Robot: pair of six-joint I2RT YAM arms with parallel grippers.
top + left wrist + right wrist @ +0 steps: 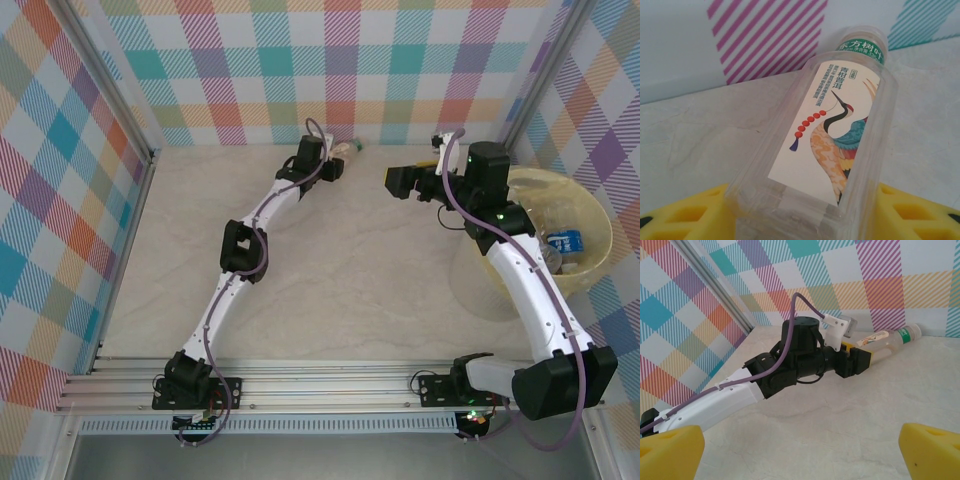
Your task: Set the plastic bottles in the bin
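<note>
- Clear plastic bottle (830, 145) lies on its side on the pale marbled table (350, 290), at the foot of the far checked wall (350, 60). Its cap end points away from the left arm.
- Its label is white, with a drawing of a crane and a string of red beads. A green band goes around the neck.
- The left gripper (805, 210) has its yellow pads (685, 215) on both sides of the bottle's lower part and is closing on the bottle. The bottle rests on the table.
- In the top view the left arm is stretched far forward, and the left gripper (335, 165) is near the wall with the bottle (347, 150) just beyond it.
- The right gripper (392, 182) hangs above the table, to the right of the left one and well apart from it. Its yellow fingertips (670, 450) are spread wide.
- The right wrist view looks at the left gripper (862, 359) on the bottle (890, 340).
- The pale-yellow bin (598, 215) stands at the right side of the table, beside the right arm. A bottle with a blue label (565, 241) lies inside it.
</note>
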